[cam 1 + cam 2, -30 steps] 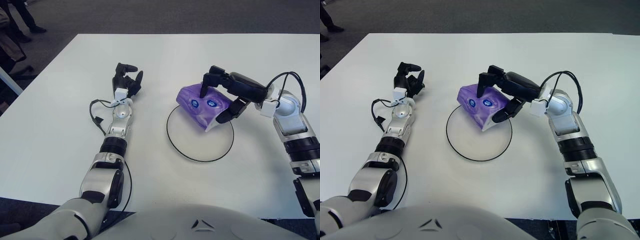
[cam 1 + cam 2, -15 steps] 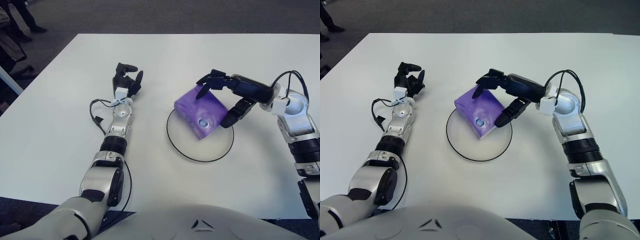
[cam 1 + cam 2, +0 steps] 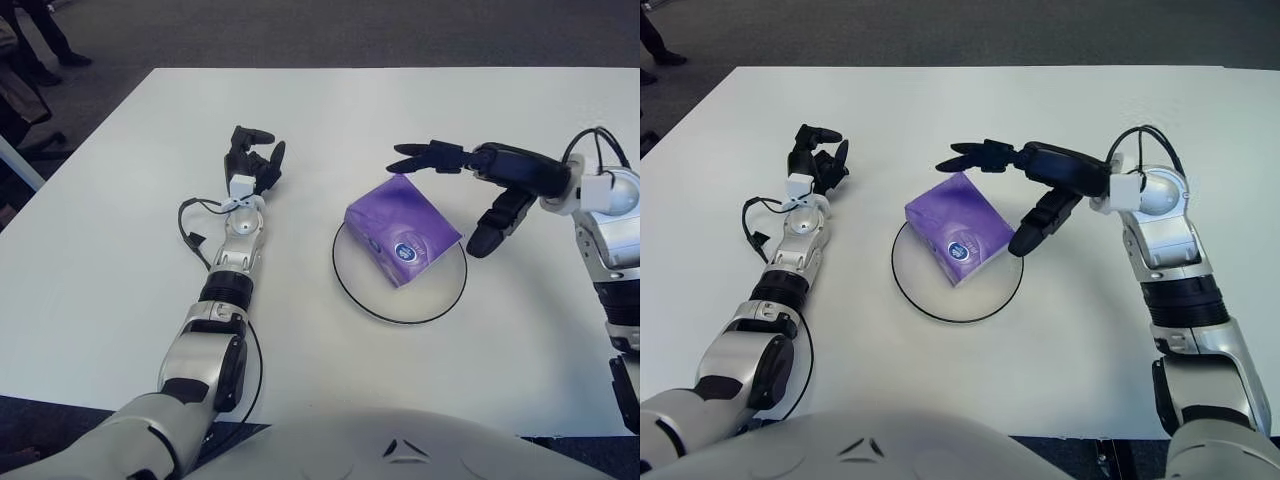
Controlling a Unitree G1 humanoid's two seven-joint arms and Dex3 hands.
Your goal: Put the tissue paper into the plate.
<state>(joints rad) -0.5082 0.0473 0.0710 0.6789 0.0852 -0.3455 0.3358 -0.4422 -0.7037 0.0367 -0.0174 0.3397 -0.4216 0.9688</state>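
Bright, even overhead light; soft shadows, sharp throughout.

A white table (image 3: 120, 280) carries everything. Directly on it lies a round plate (image 3: 440, 300) — black-rimmed, near the middle, with a purple tissue pack (image 3: 400, 230) inside.

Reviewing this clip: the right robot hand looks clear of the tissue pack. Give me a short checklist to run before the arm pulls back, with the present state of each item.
1. Tissue pack on the plate: ok, though its far corner overhangs the rim.
2. Right robot hand open, holding nothing: ok.
3. Fingers apart from the pack: cannot tell; no clear gap shows in the right eye view.
4. Pack lying flat: cannot tell; it may be tilted.
5. Left robot hand away from the plate, to its left: ok.
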